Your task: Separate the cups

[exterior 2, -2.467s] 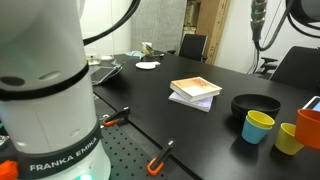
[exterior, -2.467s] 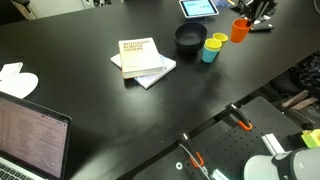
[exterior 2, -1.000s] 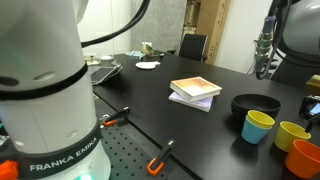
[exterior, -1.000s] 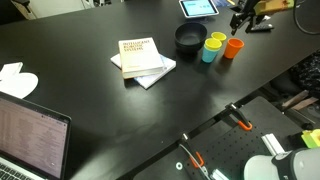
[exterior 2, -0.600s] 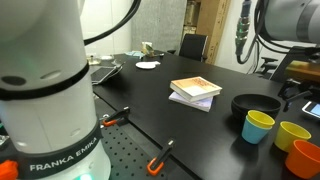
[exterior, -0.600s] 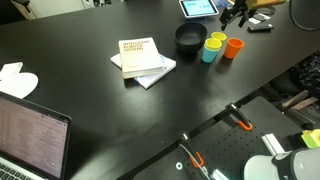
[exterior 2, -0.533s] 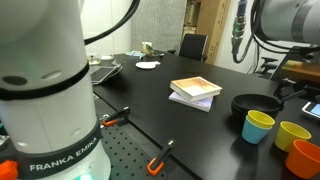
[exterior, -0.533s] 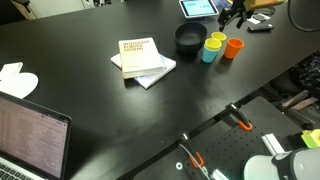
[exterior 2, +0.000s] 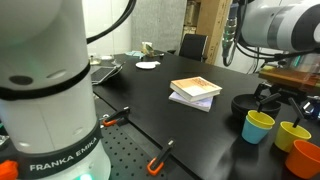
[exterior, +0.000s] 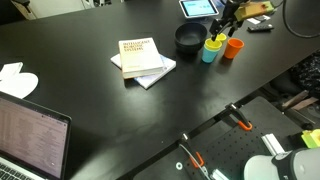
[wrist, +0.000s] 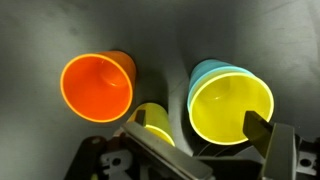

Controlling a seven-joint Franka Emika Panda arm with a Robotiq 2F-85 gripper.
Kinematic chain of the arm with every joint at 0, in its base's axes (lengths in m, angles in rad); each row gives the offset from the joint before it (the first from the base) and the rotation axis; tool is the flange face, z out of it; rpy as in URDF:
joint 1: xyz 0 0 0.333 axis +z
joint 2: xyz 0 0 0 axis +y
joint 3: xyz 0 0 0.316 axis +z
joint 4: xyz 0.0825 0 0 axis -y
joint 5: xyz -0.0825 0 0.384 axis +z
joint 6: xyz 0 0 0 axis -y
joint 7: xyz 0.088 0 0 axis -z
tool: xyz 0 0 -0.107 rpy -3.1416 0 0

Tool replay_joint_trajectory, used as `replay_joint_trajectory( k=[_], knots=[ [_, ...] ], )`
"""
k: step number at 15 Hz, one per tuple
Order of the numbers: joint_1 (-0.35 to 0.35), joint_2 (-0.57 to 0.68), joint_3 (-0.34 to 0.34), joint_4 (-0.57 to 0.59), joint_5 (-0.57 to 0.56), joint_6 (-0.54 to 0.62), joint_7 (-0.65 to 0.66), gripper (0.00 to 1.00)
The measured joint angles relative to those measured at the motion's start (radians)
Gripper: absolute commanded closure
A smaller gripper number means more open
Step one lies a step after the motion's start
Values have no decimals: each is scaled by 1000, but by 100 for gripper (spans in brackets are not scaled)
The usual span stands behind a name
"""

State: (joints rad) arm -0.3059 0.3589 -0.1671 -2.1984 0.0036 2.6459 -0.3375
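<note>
Starting at the near edge in an exterior view, I see an open laptop with a lit screen (exterior: 30, 140) and a flat white object (exterior: 15, 78) on the black surface (exterior: 90, 110). Further in lies a stack of two pale books (exterior: 140, 60). Beyond them stands a wide black bowl (exterior: 190, 38), with the cups just beside it, all upright: a teal-blue plastic cup (exterior: 208, 53), a small yellow plastic cup (exterior: 218, 39) and an orange plastic cup (exterior: 233, 48). The teal-blue cup's inside shows yellow in the wrist view. That is another cup. My pincer (wrist: 197, 125) hangs over the group with its jaws spread and nothing held. The teal-blue cup lies below one finger, the small yellow cup below the other. Farthest off sits a tablet with a blue screen (exterior: 197, 7).
</note>
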Motion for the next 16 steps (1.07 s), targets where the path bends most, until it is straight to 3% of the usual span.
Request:
replay_joint_trajectory(
  k=[14,16],
  knots=[
    [5,9,18,-39,0,50,-3,0],
    [6,12,18,-39,-1,52,-3,25]
  ],
)
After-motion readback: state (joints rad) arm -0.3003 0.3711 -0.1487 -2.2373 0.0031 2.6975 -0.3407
